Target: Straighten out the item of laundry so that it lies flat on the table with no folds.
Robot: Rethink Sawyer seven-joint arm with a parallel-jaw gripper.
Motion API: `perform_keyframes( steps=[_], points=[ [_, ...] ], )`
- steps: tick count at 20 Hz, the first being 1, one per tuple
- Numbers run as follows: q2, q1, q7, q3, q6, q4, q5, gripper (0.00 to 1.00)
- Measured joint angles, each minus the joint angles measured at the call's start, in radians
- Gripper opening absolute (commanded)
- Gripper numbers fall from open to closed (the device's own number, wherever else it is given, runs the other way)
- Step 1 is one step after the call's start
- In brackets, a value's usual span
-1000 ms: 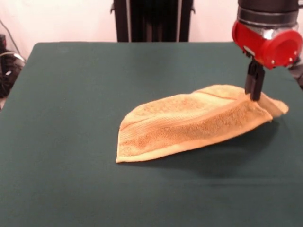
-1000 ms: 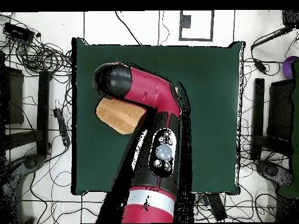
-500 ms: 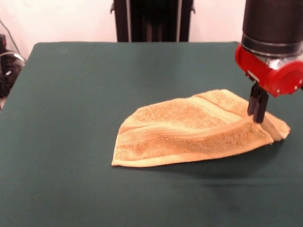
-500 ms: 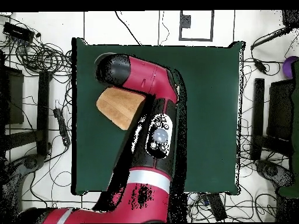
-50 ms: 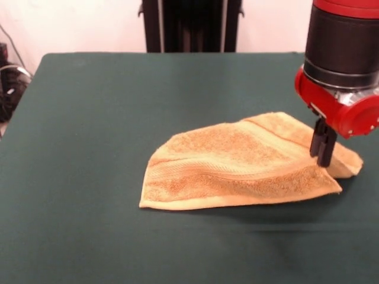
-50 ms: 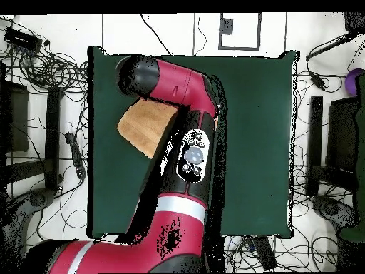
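Observation:
The item of laundry (image 5: pixel 237 163), a golden-orange towel, lies folded over itself on the dark green table (image 5: pixel 106 106), right of centre in the front view. A woven band runs along its near hem. Its right end sits slightly raised, and the black fingers of my gripper (image 5: pixel 324 155) are pinched together on the cloth there. From overhead, the towel (image 6: pixel 145 126) shows as a wedge near the table's (image 6: pixel 256 128) left side. The arm's red head (image 6: pixel 142 75) covers the towel's far corner and hides the gripper.
The red and black arm (image 6: pixel 187 157) crosses the table from the bottom edge in the overhead view. Cables and stands lie on the floor around the table. The towel's right tip is close to the table's right side in the front view.
The gripper has come down and moved toward the near side with the towel's right end. The cloth has sunk from a lifted ridge to a lower, wider shape.

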Motion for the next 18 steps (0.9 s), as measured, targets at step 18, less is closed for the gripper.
perform_keyframes(
  steps=[18],
  points=[
    [0.054, -0.013, 0.018, -0.045, 0.192, -0.222, 0.062, 0.00]
  ],
)
